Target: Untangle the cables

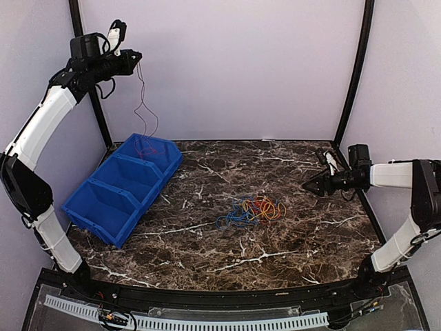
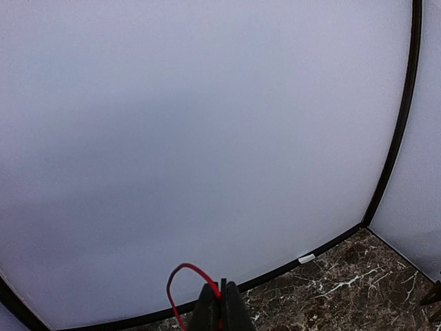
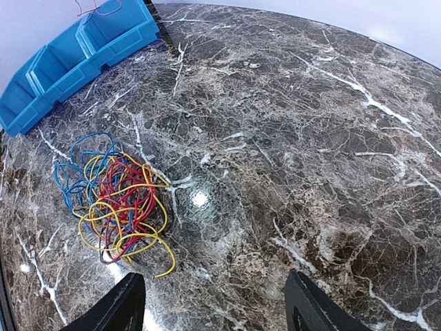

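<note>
Upper left, left end effector (image 1: 138,58) pinching red cable (image 2: 186,266) dangling into blue bin (image 1: 110,201), mid right, right end effector (image 1: 308,185) spread, tangled cables (image 1: 251,209) centre of desk (image 1: 303,241)

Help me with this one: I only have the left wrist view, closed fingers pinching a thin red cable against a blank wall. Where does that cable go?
Observer: The thin red cable hangs from the raised left gripper down into the far compartment of the blue plastic three-compartment bin.
Operator: Are the other cables separated too?
Observer: No. A tangle of red, blue and yellow cables lies on the dark marble tabletop, to the right of the bin.
Operator: And the right arm?
Observer: The right gripper hovers to the right of the tangle, jaws open, holding nothing.
</note>
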`<control>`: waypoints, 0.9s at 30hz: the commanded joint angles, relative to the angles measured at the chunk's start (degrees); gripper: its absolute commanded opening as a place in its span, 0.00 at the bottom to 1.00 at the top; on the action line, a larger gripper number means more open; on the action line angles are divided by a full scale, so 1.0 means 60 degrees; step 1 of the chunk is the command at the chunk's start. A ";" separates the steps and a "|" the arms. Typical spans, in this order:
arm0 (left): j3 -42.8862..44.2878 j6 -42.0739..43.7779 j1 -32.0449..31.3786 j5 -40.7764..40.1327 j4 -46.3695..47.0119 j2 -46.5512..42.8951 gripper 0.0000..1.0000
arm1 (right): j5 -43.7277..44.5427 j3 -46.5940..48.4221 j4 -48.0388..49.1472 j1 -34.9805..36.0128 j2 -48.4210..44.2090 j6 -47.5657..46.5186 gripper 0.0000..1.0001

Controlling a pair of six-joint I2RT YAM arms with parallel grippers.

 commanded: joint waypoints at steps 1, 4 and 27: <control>0.0065 0.0187 0.0105 -0.0087 0.0183 0.0039 0.00 | -0.0092 0.0182 0.0009 -0.0018 0.0089 -0.0158 0.71; 0.0174 0.0137 0.0230 -0.0052 0.0165 0.0343 0.00 | -0.0044 0.0168 -0.0008 -0.0018 0.0056 -0.0209 0.71; -0.3118 -0.0029 0.1023 -0.0655 0.0712 -0.0036 0.00 | -0.0055 0.0386 -0.0321 -0.0018 0.0589 -0.0381 0.71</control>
